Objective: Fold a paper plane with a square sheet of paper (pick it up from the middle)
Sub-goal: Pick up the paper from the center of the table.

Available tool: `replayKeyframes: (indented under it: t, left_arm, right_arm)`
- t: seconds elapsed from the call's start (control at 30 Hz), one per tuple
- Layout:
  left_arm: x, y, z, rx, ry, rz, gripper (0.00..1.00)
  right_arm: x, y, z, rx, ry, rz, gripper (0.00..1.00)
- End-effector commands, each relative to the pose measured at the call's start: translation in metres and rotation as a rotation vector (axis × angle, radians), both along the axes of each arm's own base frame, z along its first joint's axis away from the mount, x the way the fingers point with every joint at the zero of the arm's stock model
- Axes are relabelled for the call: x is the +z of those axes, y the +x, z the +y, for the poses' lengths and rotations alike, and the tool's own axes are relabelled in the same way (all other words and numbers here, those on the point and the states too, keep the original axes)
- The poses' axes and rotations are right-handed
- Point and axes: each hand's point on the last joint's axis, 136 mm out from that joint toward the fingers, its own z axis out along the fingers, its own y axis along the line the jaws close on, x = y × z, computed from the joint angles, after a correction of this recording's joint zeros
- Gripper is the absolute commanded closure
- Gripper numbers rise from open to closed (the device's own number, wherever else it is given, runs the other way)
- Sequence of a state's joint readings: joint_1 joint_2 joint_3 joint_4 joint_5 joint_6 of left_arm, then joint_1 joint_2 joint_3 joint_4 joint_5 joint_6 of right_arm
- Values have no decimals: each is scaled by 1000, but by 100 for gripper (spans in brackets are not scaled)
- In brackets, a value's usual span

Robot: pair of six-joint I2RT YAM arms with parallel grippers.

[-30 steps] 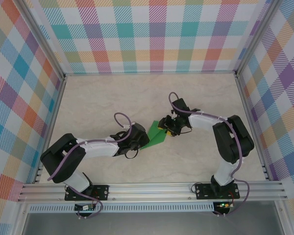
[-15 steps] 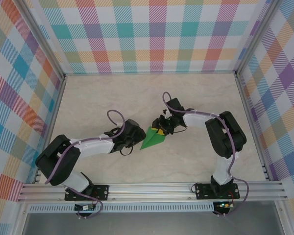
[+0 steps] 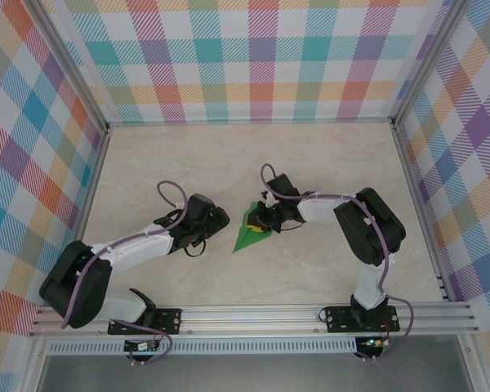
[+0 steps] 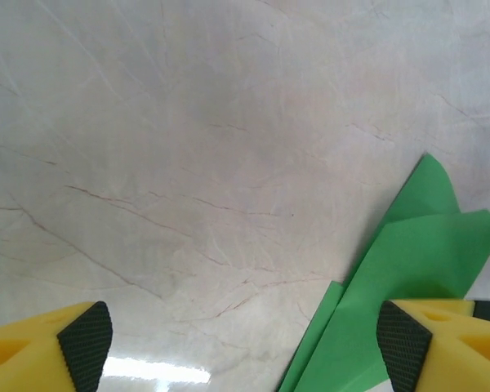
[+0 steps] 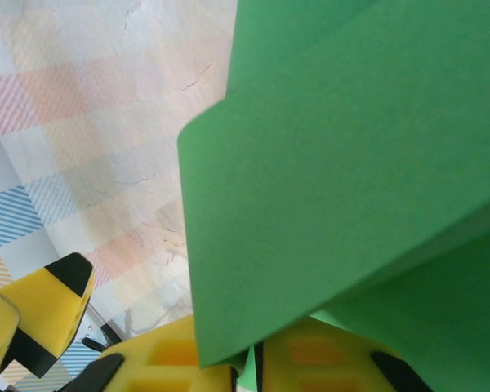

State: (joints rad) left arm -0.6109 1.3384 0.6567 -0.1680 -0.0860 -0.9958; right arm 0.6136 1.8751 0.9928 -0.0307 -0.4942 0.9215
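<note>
The sheet of paper (image 3: 247, 235), folded into a narrow green wedge, is lying near the middle of the table (image 3: 327, 163), its sharp tip pointing toward the near edge and slightly to the left. It is looking slimmer than a second ago, when a broader green triangle was showing between the two arms, and it is sitting a little farther left.

The right gripper (image 3: 265, 219) is pinching the paper at its far, wider end. In the right wrist view the folded layers (image 5: 351, 163) are rising up out of the nearly shut yellow jaws (image 5: 249, 367). This gripper is also standing farther left than before, with its jaws drawn in around the paper.

The left gripper (image 3: 218, 219) is now apart from the paper, having pulled back to the left from the paper's edge. Its jaws are spread wide with nothing between them (image 4: 245, 343), and the green layers (image 4: 408, 269) are lying on the table beside its right finger.
</note>
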Motion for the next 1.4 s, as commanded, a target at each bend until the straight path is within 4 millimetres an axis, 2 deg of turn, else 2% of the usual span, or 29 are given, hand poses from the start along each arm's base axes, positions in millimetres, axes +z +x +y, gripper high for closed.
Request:
replayKeyframes:
  t: [0.0, 0.13, 0.2, 0.3, 0.4, 0.47, 0.77, 0.97, 1.1, 1.23, 1.37]
  left_arm:
    - [3, -8, 11, -13, 9, 14, 7]
    - [12, -11, 11, -40, -8, 2, 3]
    - [14, -12, 9, -56, -21, -2, 3]
    - [13, -14, 7, -66, -35, -1, 3]
    - [11, -16, 8, -63, -36, 2, 2]
    - [9, -17, 9, -59, -40, 6, 2]
    - [4, -20, 8, -55, -56, 13, 2]
    - [3, -19, 5, -61, -73, 16, 2]
    - [3, -18, 2, -62, -92, 19, 2]
    - [6, -19, -3, -77, -124, 25, 2]
    - [13, -20, -9, -100, -169, 22, 2]
  right_arm:
    - [24, 9, 2, -11, 21, -85, 87]
    - [40, 9, -2, 7, 2, -120, 83]
    - [38, 7, -6, 4, -28, -104, 77]
    - [30, 5, -11, -19, -52, -79, 59]
    - [25, 7, -17, -58, -81, -77, 52]
    - [25, 9, -17, -72, -77, -83, 51]
    - [12, 15, -4, -93, -25, -77, 59]
    - [3, 4, 11, -54, -19, -72, 63]
    - [-6, 1, 17, -58, -8, -60, 72]
    - [7, 7, 16, -64, 0, -118, 84]
    - [39, 11, 12, -50, 27, -196, 88]
